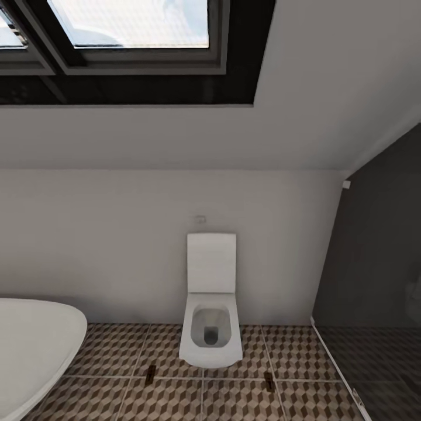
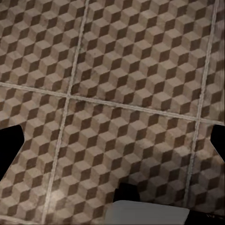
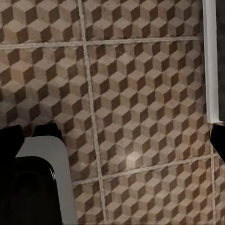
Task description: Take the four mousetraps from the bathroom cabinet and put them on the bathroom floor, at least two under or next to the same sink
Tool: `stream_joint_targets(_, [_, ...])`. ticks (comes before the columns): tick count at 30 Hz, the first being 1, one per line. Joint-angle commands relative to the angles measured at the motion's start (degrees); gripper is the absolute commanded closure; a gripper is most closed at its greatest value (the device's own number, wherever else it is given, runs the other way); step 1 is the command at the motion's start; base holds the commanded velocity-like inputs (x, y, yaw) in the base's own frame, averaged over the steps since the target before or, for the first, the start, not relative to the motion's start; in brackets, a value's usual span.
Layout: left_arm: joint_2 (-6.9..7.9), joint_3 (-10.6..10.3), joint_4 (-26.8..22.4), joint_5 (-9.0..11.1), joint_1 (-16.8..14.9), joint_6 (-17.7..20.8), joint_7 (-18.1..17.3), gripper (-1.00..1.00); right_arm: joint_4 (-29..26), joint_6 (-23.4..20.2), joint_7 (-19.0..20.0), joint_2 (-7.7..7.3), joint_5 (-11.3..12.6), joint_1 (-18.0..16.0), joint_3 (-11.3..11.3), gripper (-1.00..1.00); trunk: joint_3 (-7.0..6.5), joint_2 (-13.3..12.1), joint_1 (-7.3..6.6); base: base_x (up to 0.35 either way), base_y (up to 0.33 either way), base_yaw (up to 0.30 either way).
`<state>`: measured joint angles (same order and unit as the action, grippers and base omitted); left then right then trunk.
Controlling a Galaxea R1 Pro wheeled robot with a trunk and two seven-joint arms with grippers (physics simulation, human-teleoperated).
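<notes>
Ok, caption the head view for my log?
White toilet against the wall, two mousetraps on the bathroom floor flanking it.

Two mousetraps lie flat on the floor (image 1: 298,356), a spread of large tiles printed with brown, beige and white cubes and pale grout. One trap (image 1: 151,374) sits near-left of the toilet, the other (image 1: 268,381) near-right, well apart; each is a tiny dark-brown board lying by a grout line
</notes>
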<state>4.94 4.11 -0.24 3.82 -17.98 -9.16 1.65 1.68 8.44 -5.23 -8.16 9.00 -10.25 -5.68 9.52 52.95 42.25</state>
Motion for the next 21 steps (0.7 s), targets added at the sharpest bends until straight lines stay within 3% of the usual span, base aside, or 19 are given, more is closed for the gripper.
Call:
stream_joint_targets(1, [-0.37,0.37,0.07,0.22,0.29,-0.19,-0.09,-1.00,0.17,0.36,0.10,0.30,0.56,0.36,-0.51,-1.00,0.07,0.04,0.00,0.000,0.000,0.000])
stream_joint_targets(10, [-2.55,0.37,0.07,0.16,3.12,-0.27,-0.21,-1.00,0.17,0.95,0.43,2.49,0.55,1.97,-0.48,-1.00,0.07,0.04,0.00,0.000,0.000,0.000])
stream_joint_targets(21, [-3.22,0.37,0.07,0.14,4.46,-0.43,-0.17,-1.00,0.16,1.36,0.48,3.00,0.61,2.30,-0.47,-1.00,0.07,0.04,0.00,0.000,0.000,0.000])
